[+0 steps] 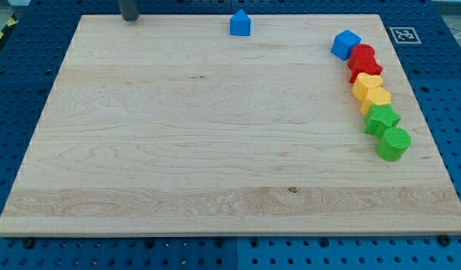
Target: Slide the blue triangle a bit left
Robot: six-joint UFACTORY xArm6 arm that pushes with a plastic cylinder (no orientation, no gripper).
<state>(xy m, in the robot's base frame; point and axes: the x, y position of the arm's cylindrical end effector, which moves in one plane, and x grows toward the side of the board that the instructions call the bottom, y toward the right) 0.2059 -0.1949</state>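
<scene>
Rod tip [130, 19] on tabletop [215, 150], no gripper present so no jaw state; blue triangle [240, 23] well to its right, apart.

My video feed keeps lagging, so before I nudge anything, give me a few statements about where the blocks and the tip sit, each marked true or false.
1. The blue triangle sits alone near the board's top edge. True.
2. My tip touches the blue triangle. False: it is well apart, toward the view's left, at the board's top edge.
3. The blue cube heads a curved row of blocks at the view's right. True.
4. The green cylinder is the lowest block in that row. True.
5. The yellow blocks lie above the red blocks. False: yellow lies below red, above green.
</scene>
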